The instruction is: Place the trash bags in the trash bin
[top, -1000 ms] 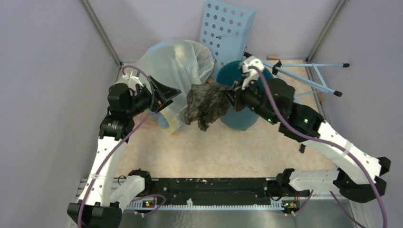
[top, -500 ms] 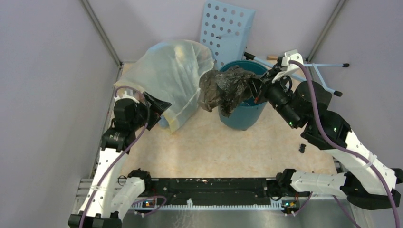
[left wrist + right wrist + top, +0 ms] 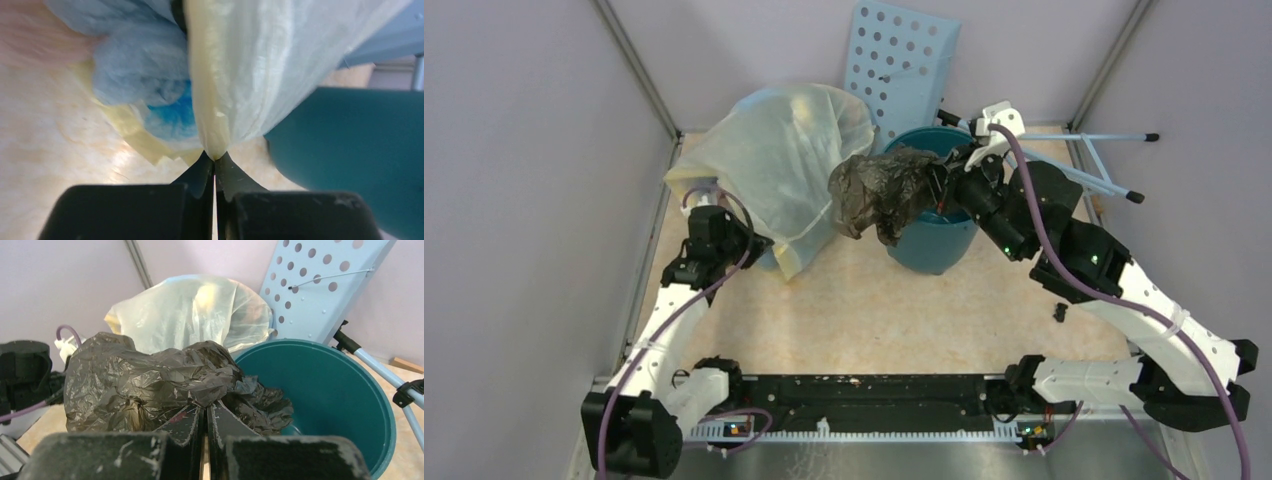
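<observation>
The dark, crinkly trash bag (image 3: 879, 190) (image 3: 140, 380) hangs bunched over the left rim of the teal trash bin (image 3: 939, 245) (image 3: 340, 390), most of it outside the bin. My right gripper (image 3: 939, 185) (image 3: 206, 407) is shut on a gathered fold of it, above the bin's mouth. My left gripper (image 3: 749, 243) (image 3: 215, 157) is shut on the bottom edge of the pale yellowish stuffed bag (image 3: 774, 160) (image 3: 260, 65), left of the bin (image 3: 360, 145).
A light blue perforated panel (image 3: 899, 60) (image 3: 320, 285) leans on the back wall behind the bin. A pale blue tube frame (image 3: 1104, 135) lies at the back right. Blue crumpled material (image 3: 145, 75) shows inside the pale bag. Purple walls close in both sides.
My left gripper moved in to the pale bag's lower edge and shut on it. My right gripper carried the dark bag up over the bin, then a little left.
</observation>
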`<state>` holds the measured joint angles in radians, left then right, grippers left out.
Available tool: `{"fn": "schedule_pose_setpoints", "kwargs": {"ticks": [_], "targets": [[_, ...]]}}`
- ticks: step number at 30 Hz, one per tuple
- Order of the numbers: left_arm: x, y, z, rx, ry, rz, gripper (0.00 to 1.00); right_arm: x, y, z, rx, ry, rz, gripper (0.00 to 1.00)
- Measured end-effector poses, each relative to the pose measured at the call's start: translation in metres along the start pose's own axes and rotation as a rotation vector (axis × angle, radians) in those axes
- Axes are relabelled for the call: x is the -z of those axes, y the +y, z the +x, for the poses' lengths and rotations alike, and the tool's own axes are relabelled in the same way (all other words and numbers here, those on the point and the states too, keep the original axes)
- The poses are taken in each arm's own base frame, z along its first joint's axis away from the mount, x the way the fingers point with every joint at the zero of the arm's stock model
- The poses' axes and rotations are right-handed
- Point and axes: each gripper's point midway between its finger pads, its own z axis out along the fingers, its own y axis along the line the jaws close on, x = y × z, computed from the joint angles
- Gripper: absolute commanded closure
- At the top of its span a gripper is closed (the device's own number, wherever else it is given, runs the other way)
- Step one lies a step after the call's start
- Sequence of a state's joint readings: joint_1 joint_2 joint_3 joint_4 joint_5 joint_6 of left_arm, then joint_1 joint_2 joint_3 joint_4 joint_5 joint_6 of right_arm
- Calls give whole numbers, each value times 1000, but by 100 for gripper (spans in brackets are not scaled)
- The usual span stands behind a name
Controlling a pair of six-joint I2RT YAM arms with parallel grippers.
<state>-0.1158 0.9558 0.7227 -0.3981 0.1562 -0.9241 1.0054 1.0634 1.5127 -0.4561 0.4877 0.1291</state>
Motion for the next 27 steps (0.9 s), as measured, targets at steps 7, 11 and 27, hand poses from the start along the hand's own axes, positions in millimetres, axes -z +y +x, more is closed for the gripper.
{"fn": "schedule_pose_setpoints", "kwargs": {"ticks": [7, 11, 27], "targets": [[-9, 38, -79, 46, -173, -145, 100, -4, 4, 5, -4, 15, -10, 100], [-27, 42, -107, 38, -196, -179, 100, -3, 6, 7, -29, 23, -17, 100], [-1, 12, -127, 21, -210, -175, 5, 5, 38, 43, -106, 161, -181, 100]]}}
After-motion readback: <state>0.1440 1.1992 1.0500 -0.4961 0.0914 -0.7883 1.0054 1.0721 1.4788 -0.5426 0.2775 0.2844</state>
